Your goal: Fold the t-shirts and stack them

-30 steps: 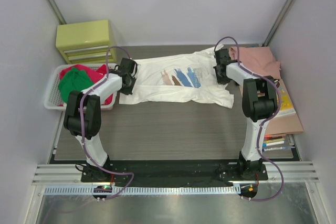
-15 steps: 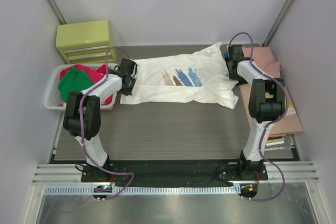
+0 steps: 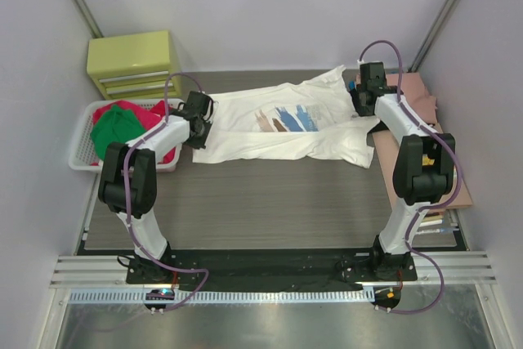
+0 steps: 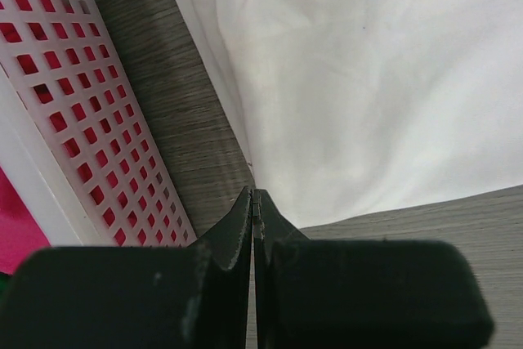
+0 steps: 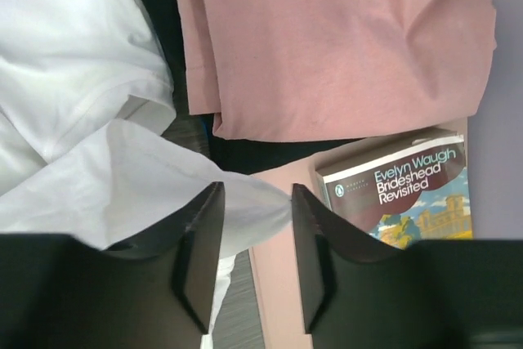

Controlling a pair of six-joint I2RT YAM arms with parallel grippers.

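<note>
The white cloth t-shirt with blue-brown brush strokes point(image 3: 278, 132) lies partly folded along the counter's point(image 3: 270, 194) far edge. The left end effector point(image 4: 253, 198) pinches its hem; the right end effector point(image 5: 255, 202) stands narrowly parted over its sleeve.

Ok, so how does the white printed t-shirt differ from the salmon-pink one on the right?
The white printed t-shirt lies partly folded across the middle of the table; the salmon-pink t-shirt sits folded at the right edge. The white one carries blue, brown and pink brush strokes; the pink one is plain. The white one covers far more table than the pink one. The white one is raised at its right end.
</note>
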